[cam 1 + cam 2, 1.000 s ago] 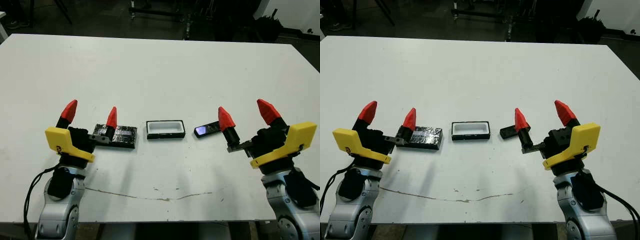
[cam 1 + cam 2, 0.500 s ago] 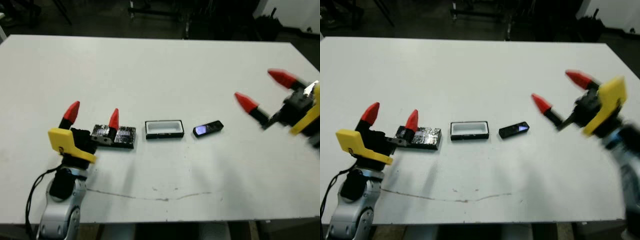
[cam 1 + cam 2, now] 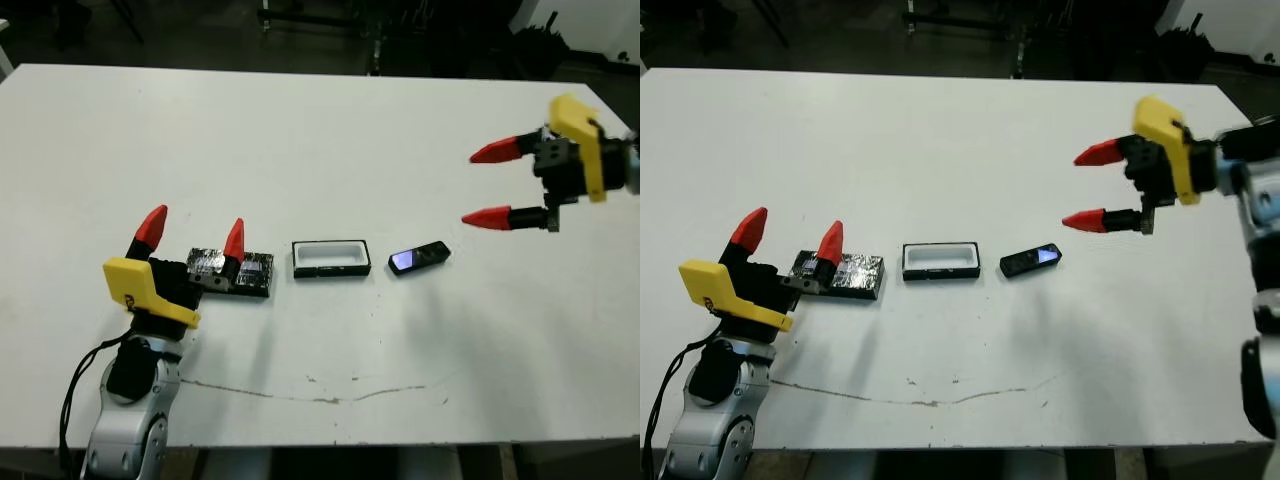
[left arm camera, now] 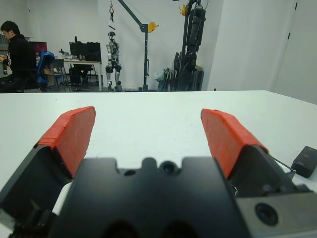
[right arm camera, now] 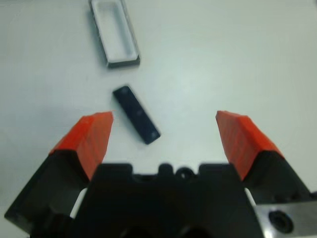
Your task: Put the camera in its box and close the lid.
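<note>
- Step in hand, as judged: the approach to pick up the camera [image 3: 419, 258]. It lies flat on the white table [image 3: 300, 140], just to the right of the box [image 3: 332, 258], its glossy face upwards.
- Right gripper [image 3: 492, 183]: raised above the table, right of and beyond the camera, fingers spread wide and empty. The right wrist view shows the camera [image 5: 136, 114] between the two fingertips, lying aslant.
- To do this well: turn the wrist so the fingers straddle the camera's narrow width, descend straight, and close only once the tips are beside it.
- Left gripper [image 3: 193, 230]: fingers spread, hovering low at the lid [image 3: 232, 273], which lies left of the box, near but apart.
- Difference from one second ago: the right gripper has moved sideways above the table and turned so that its fingers point towards the camera; camera, box and lid have not moved.
</note>
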You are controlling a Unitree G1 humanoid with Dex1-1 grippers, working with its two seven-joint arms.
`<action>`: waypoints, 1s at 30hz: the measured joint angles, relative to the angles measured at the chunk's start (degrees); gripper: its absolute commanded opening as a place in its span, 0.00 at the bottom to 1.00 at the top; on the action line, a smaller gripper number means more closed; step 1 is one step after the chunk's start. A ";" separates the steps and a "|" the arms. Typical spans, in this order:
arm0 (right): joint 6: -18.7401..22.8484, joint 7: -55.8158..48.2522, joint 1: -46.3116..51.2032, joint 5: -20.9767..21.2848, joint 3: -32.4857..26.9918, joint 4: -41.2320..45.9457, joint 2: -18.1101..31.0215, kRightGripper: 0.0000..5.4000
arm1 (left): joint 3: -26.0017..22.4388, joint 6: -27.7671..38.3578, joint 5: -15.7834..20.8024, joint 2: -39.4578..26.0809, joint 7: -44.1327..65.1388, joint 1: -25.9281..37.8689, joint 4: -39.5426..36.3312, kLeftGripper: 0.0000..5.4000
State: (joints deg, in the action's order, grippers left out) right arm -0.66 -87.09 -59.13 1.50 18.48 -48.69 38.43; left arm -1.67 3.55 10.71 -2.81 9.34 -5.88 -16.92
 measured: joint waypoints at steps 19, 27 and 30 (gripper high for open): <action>-10.56 4.20 -2.86 12.20 5.11 -12.94 -10.98 0.84 | 0.20 -0.18 -0.64 0.36 -0.70 -0.09 -0.02 1.00; -11.30 4.36 -2.79 14.11 5.44 -14.06 -12.55 0.87 | 0.20 -1.18 -0.17 0.36 -0.63 -0.09 -0.06 1.00; -11.20 4.26 -2.72 14.48 5.53 -14.37 -13.13 0.85 | 0.13 -1.53 0.50 0.35 -0.47 -0.10 -0.32 1.00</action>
State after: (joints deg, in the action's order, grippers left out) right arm -11.86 -82.82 -61.85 15.98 24.00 -63.06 25.30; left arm -1.54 2.02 11.22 -2.46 8.87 -5.98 -17.24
